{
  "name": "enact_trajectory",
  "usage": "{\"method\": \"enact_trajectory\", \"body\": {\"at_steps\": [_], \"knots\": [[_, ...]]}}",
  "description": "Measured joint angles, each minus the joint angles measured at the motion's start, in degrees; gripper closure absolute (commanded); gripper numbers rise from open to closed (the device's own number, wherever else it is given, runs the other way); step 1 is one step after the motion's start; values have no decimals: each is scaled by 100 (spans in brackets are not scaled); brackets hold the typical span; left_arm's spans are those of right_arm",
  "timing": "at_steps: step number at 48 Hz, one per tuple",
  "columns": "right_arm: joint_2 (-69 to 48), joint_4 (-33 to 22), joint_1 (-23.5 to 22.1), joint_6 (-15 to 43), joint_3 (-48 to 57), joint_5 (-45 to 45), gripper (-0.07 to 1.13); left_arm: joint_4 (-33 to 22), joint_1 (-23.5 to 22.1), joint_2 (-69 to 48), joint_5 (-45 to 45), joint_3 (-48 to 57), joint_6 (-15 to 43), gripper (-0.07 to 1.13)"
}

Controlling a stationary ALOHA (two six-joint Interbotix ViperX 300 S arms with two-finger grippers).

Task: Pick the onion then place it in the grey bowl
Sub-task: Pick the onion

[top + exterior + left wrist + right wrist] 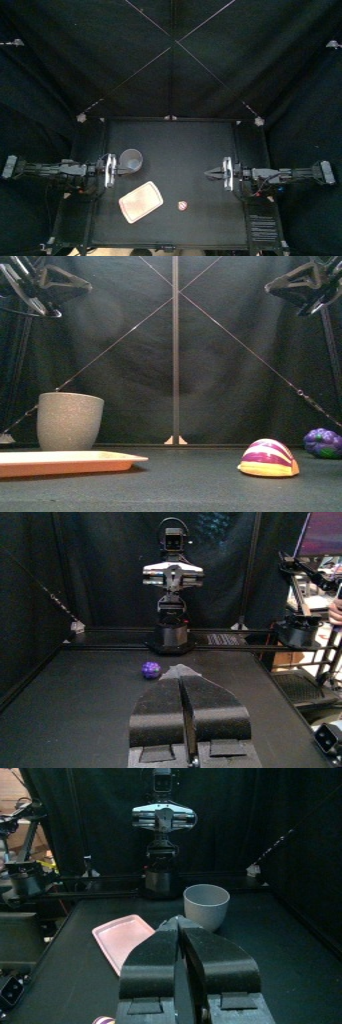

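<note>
Starting pick: left end effector [182, 677] and right end effector [179, 926] closed, empty; onion [269, 456] lies untouched on tabletop [187, 484]. Next I open one, reach onion.

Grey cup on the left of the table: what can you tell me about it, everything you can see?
The grey cup is tall and speckled, like stoneware, with smooth walls narrowing slightly toward the base and a round open mouth. It stands upright on the black table, on its left half, just behind the pink tray, with a small gap between them. Nothing shows inside it, and nothing but the table touches it.
</note>
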Motion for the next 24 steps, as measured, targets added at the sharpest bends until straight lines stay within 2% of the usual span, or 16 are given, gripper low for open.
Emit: {"method": "enact_trajectory", "body": {"at_steps": [6,10,21,24], "knots": [[35,53,-9,70,-9,149,95,-9,70,-9,615,-105,18,107],[105,237,-97,202,-88,404,82,0,149,-26,905,-220,44,104],[431,984,-431,272,-290,1151,7,123,439,-44,1318,-387,35,96],[527,1230,-483,264,-308,1213,-4,123,475,-53,1336,-396,35,95]]}}
